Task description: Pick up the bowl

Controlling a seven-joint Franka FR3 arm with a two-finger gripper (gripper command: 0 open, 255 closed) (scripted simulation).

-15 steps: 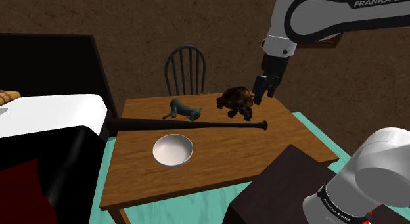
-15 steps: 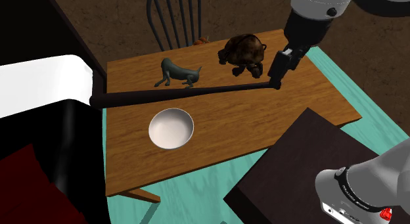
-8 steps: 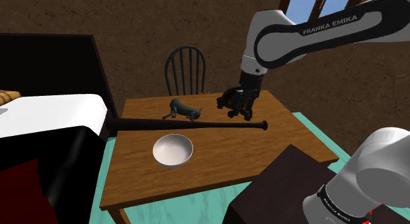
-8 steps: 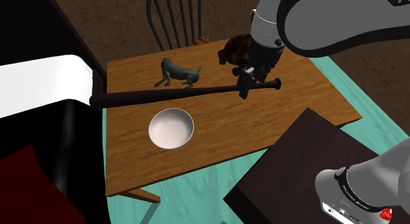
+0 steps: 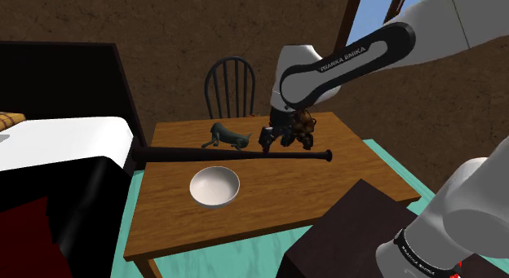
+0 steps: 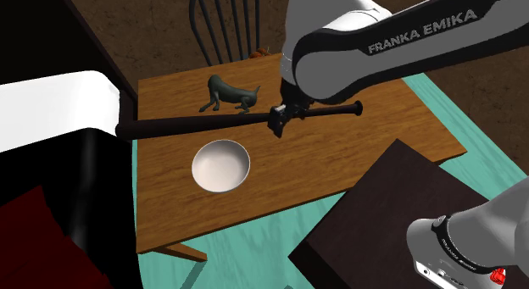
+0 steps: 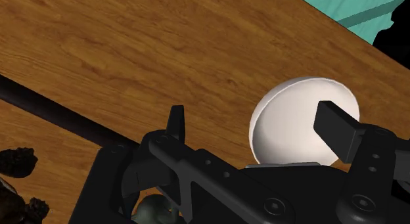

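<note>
A white bowl point(image 5: 214, 187) point(image 6: 220, 165) sits upright on the wooden table point(image 5: 277, 195), on the near side of a long dark bat point(image 5: 232, 155) point(image 6: 186, 125). My black gripper point(image 5: 269, 143) point(image 6: 277, 123) hangs just over the bat's middle, beyond the bowl and toward the shoulder view's right of it. In the wrist view the gripper point(image 7: 256, 127) is open, its fingers apart and holding nothing. The bowl point(image 7: 296, 117) lies on the table beyond them.
A dark turtle figure point(image 5: 305, 125) stands behind the arm and a grey animal figurine point(image 5: 229, 136) point(image 6: 229, 92) beyond the bat. A spindle-back chair point(image 5: 230, 87) is at the table's far side, a white bed point(image 5: 57, 146) to the left, the dark stand point(image 5: 343, 236) at lower right.
The arm has swung from the table's right side past the turtle figure to above the bat, lower and nearer the bowl. The fingers stayed open; nothing on the table moved.
</note>
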